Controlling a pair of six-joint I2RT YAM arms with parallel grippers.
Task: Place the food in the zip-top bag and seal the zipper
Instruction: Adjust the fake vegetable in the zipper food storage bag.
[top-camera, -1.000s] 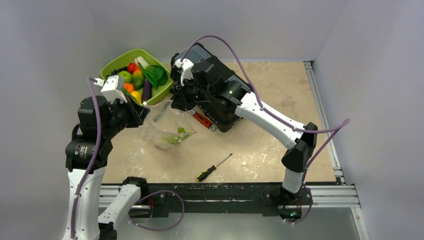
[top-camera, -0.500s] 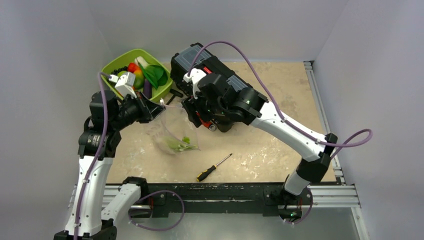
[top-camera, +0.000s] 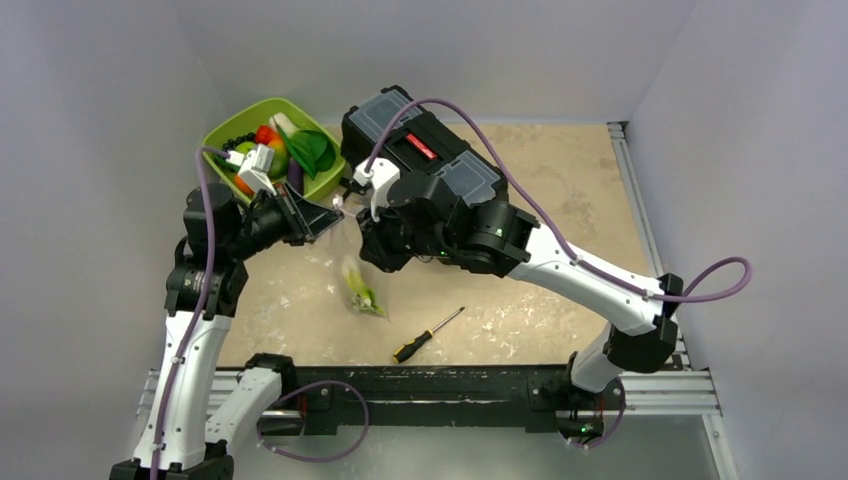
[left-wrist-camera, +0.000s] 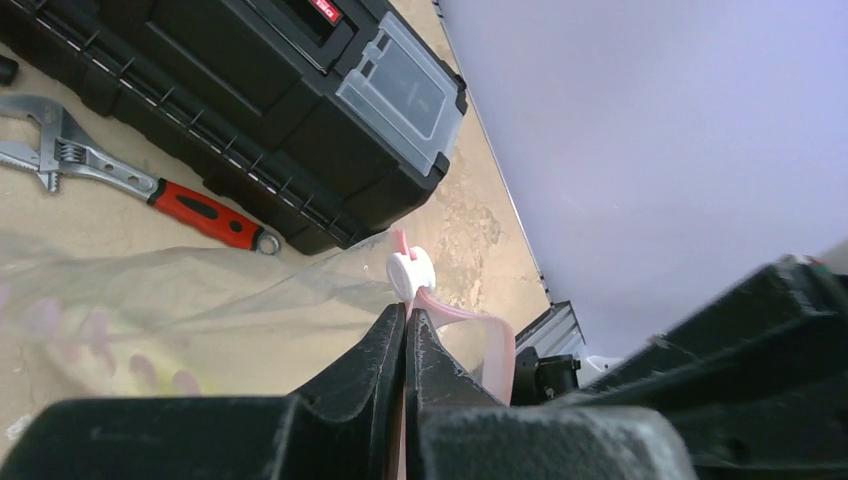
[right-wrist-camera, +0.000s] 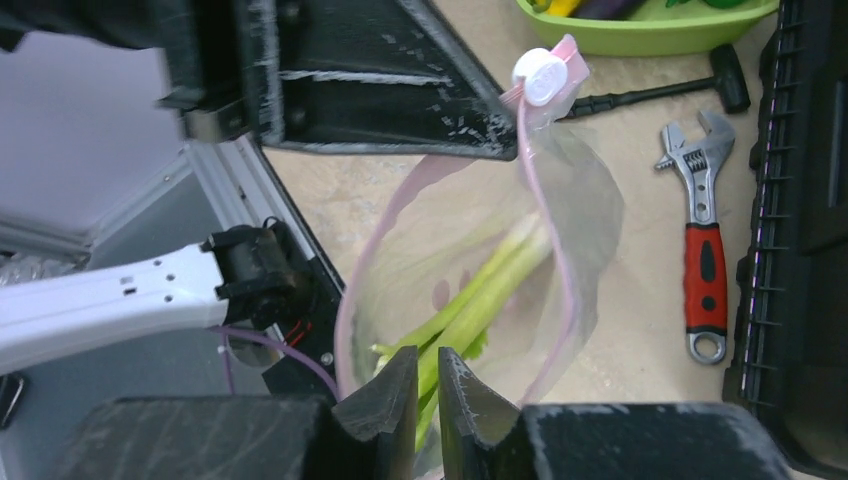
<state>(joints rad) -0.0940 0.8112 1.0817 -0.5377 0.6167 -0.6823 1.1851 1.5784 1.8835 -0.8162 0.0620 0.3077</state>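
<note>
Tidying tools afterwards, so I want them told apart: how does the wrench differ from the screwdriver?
The wrench has a red handle and a silver adjustable head; the screwdriver has a black-and-yellow handle and a thin shaft. The wrench lies close beside the toolbox; the screwdriver lies in the open nearer the arms' bases. Both lie flat on the table, untouched.
</note>
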